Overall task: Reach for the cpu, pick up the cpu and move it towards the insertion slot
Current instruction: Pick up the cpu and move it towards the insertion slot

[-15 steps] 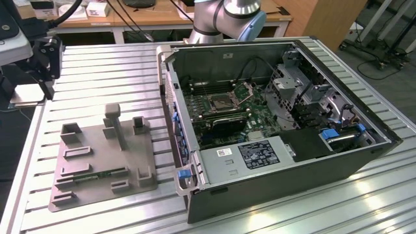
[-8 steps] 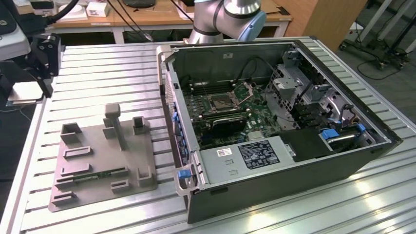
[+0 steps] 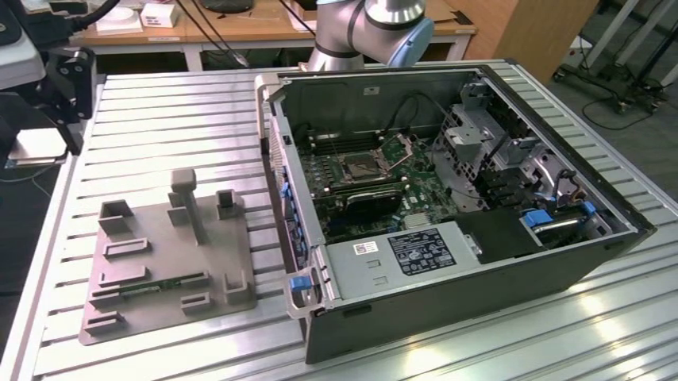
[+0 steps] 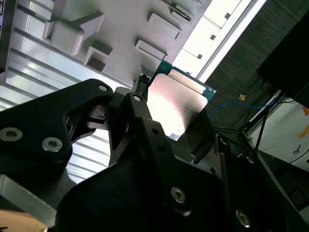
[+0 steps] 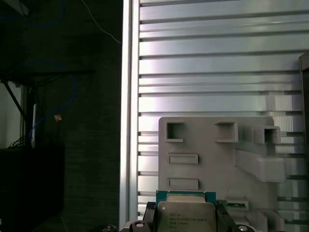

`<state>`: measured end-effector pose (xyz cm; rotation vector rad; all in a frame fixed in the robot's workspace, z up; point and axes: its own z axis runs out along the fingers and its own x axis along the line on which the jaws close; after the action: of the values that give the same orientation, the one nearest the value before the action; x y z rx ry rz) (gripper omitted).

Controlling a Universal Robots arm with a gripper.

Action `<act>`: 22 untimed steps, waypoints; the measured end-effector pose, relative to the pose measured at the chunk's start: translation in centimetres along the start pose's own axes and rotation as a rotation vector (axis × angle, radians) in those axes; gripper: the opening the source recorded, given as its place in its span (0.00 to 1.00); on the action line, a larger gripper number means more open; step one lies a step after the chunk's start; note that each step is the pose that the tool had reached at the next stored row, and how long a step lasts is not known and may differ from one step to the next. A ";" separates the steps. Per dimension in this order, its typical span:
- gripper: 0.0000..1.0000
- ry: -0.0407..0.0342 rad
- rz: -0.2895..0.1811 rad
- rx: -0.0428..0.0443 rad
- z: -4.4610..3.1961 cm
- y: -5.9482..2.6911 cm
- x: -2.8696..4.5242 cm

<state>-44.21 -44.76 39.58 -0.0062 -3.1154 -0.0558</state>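
The cpu (image 4: 179,99) is a flat square chip with a silvery top and a green rim, and it sits clamped between two black fingers (image 4: 145,123). My gripper (image 4: 176,118) is shut on it by two opposite edges and holds it up in the air. In the first wrist view the cpu (image 5: 186,216) shows in front of the grey moulded holder (image 5: 217,145) on the slatted table, with the gripper (image 5: 186,220) around it. The insertion slot (image 3: 360,167) is a square socket with a metal frame on the green board inside the open computer case (image 3: 445,278).
The grey holder (image 3: 170,254) lies at the exterior view's left of the case, with upright posts and a green memory stick (image 3: 159,286) in it. The arm's base (image 3: 371,28) stands behind the case. The slatted metal table (image 3: 159,119) ends at an edge (image 5: 126,121) beside dark floor.
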 end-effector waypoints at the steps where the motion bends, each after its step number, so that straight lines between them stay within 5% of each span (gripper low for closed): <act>1: 0.55 0.0003 0.000 0.0000 -0.06 0.00 0.00; 22: 0.55 0.0080 0.001 0.0000 -1.39 0.05 -0.04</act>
<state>-44.13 -44.76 40.98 -0.0074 -3.1074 -0.0557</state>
